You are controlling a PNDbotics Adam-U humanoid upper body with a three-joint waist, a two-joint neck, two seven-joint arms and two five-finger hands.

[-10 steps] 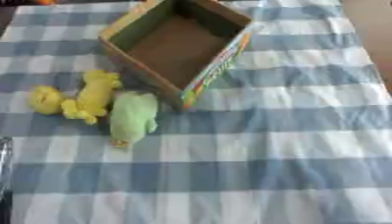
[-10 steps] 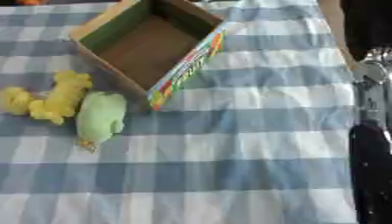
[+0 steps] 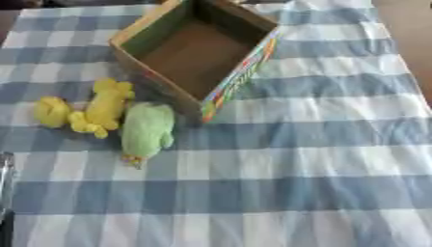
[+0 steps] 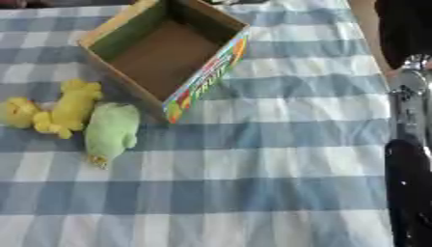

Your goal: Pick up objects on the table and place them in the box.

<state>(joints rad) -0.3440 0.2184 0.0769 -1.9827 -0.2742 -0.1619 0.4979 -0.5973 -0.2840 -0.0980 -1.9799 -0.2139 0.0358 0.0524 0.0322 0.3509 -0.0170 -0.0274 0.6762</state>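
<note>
Right eye view: green toy (image 4: 111, 131) well left of right arm (image 4: 411, 144), fingers' state unclear

I count one open cardboard box (image 3: 198, 53), one green plush toy (image 3: 148, 129), one long yellow plush toy (image 3: 104, 107) and one small round yellow toy (image 3: 52, 111), all on one blue-and-white checked tablecloth (image 3: 295, 164).
</note>
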